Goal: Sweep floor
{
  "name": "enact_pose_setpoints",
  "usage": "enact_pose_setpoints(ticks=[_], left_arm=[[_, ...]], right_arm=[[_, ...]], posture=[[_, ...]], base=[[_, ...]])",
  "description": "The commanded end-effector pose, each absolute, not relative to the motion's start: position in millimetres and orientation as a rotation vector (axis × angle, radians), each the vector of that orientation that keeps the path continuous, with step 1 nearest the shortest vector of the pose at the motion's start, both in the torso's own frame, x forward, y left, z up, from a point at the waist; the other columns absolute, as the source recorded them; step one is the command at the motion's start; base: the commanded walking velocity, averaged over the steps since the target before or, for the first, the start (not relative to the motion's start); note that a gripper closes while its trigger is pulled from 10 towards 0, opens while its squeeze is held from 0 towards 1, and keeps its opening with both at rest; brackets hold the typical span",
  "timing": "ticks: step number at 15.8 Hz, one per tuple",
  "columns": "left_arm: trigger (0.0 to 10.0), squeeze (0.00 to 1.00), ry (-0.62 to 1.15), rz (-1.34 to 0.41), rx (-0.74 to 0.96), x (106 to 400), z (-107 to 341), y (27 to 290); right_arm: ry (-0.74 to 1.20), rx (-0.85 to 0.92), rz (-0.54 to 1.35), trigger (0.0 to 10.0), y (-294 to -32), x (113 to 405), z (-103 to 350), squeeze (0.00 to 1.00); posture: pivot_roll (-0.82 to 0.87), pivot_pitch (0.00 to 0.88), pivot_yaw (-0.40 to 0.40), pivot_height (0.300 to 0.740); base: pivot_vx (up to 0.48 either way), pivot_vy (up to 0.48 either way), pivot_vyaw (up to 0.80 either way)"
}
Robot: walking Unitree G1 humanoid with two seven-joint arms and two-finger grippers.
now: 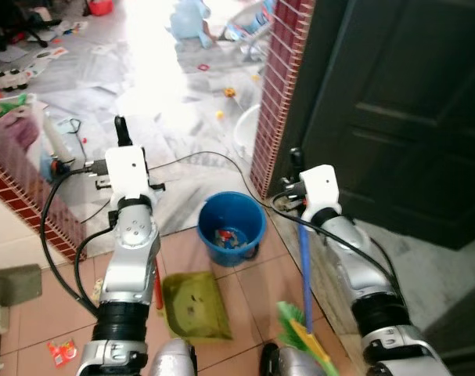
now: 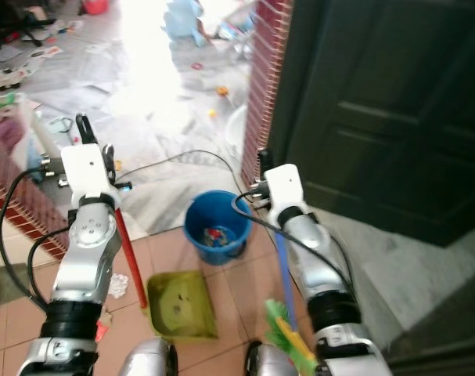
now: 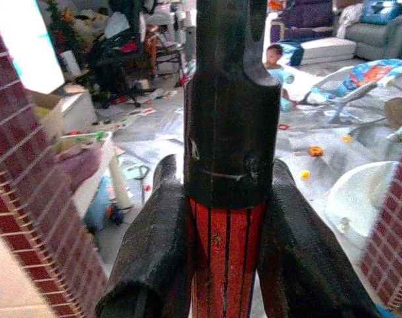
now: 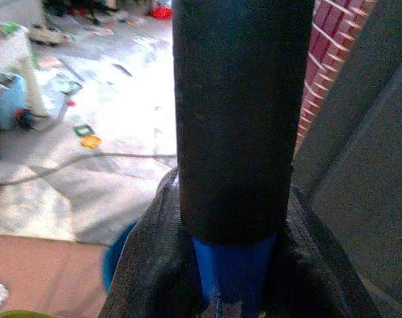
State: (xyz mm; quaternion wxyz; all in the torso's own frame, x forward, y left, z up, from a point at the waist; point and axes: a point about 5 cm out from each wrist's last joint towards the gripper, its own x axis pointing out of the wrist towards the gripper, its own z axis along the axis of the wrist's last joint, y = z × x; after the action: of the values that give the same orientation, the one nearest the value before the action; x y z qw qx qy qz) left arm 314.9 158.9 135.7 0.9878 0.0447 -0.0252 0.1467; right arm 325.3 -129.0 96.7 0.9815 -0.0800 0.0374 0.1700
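Both arms are up and loaded. The right gripper (image 4: 234,291) is clamped tight round the blue broom handle (image 1: 304,270), fingers (image 4: 154,265) pressed to either side just below the black end cap, no gap to speak of. The handle runs almost straight down from that grip, near-vertical, to the green and yellow broom head (image 1: 304,333) on the tiles close to the robot's feet.

On the left, the left gripper (image 3: 220,265) is closed on the red dustpan handle (image 2: 130,254), again just under its black cap. That stick slants down and slightly right to the olive-green dustpan (image 1: 192,304), which lies flat on the tiles.

Here's the relation that matters — the broom head sits just right of the pan, near side of the scene, with the blue bucket (image 1: 231,227) a little farther off between the two handles. So any sweep goes leftward, bristles toward the pan's mouth, I'd say.

A red scrap of litter (image 1: 61,352) lies on the near left tiles, left of the left arm — the dustpan side, well apart from the broom.
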Motion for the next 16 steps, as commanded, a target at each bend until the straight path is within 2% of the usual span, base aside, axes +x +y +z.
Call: enact_pose_setpoints(ticks=[1, 2, 4, 12, 16], left_arm=[[10.0, 0.0, -0.096, 0.289, 0.092, 315.0, 148.3, 158.3], [10.0, 0.0, -0.102, 0.277, 0.098, 315.1, 149.4, 155.8], [10.0, 0.0, -0.152, 0.236, 0.112, 314.3, 156.4, 149.4], [10.0, 0.0, -0.154, 0.211, 0.093, 313.4, 158.8, 145.0], [10.0, 0.0, -0.148, 0.203, 0.107, 313.2, 158.3, 143.5]], right_arm=[[0.002, -0.118, 0.351, 10.0, -123.5, 327.0, 110.4, 0.0], [-0.005, -0.119, 0.358, 10.0, -121.5, 327.1, 111.4, 0.0], [-0.011, -0.125, 0.37, 10.0, -118.7, 326.8, 111.6, 0.0], [-0.03, -0.118, 0.381, 10.0, -115.5, 326.1, 113.5, 0.0], [-0.036, -0.104, 0.375, 10.0, -115.3, 326.1, 114.7, 0.0]], posture=[[-0.05, 0.105, 0.009, 0.74], [-0.05, 0.105, 0.01, 0.74], [-0.04, 0.104, 0.012, 0.74], [-0.04, 0.102, 0.014, 0.74], [-0.04, 0.105, 0.014, 0.74]], base=[[0.0, 0.48, 0.0], [0.0, 0.48, 0.0], [0.0, 0.0, 0.24], [0.0, 0.0, 0.8], [0.0, 0.48, 0.12]])
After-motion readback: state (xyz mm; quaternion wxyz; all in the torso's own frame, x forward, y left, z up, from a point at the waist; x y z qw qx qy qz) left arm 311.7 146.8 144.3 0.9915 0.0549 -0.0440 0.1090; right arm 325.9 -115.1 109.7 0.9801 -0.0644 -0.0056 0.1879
